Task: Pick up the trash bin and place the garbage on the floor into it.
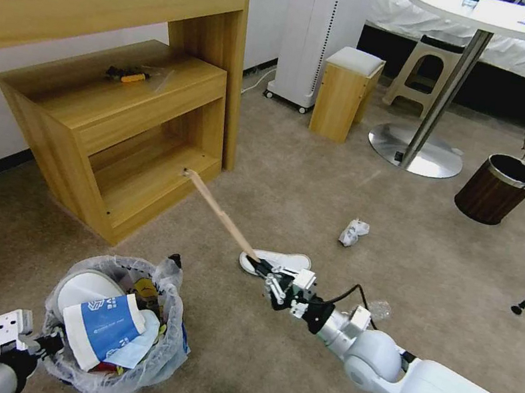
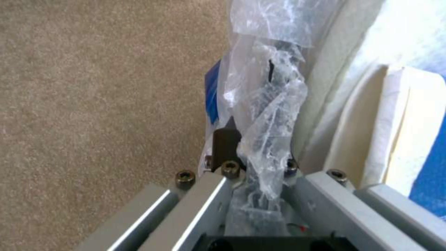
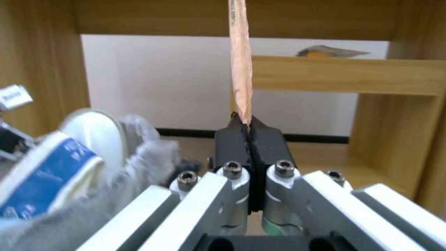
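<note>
Right gripper (image 3: 250, 134): jaws pinch wooden stick (image 1: 219, 211) by its end.
Left gripper (image 2: 253, 164): jaws clamp trash bin (image 1: 116, 333) rim.
Risk: long stick may pivot and miss the bin.

My right gripper (image 3: 250, 134) pinches the wooden stick (image 3: 241, 66) between closed black pads, the stick pointing toward the wooden shelf unit (image 3: 344, 75). Beside it sits the bag-lined trash bin (image 3: 69, 174), holding a blue-white paper cup (image 3: 44, 174).

1. Small round bag-lined trash bin (image 1: 116, 333) sat on beige short-pile carpet (image 1: 318, 186), front-left, w/ blue-white paper cup (image 1: 107, 326) inside.
2. Light wooden shelf unit (image 1: 119, 124) stood behind bin.
3. White flat slipper (image 1: 278, 261) lay right of bin; small white wad (image 1: 353, 232) beyond it.
4. Brown wood-look bin w/ metal rim (image 1: 495, 188) stood far right.
</note>
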### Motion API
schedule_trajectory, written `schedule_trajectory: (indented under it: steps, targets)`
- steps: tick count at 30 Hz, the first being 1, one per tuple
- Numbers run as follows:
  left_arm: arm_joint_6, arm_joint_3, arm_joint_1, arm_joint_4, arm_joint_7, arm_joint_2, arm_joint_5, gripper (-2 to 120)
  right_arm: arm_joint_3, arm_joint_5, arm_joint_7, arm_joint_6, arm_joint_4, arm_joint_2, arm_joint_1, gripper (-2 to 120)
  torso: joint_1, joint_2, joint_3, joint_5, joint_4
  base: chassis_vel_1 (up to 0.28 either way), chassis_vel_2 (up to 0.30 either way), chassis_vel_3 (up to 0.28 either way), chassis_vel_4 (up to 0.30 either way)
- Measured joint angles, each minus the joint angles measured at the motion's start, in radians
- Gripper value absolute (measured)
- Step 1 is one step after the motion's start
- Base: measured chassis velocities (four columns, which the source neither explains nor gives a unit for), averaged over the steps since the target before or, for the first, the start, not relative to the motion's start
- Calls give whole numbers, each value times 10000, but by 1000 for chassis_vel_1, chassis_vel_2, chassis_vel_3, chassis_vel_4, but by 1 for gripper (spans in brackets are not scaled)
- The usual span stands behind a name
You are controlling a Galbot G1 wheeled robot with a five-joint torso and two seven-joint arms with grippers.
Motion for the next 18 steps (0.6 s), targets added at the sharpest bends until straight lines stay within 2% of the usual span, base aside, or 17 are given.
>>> schedule_trajectory:
  steps: [18]
  targets:
    - [33, 69, -49, -128, -19, -192, 109, 0, -2662, 493, 377, -338, 212, 1179, 2404, 0, 0, 0, 0, -1, 1, 0, 0, 0, 0]
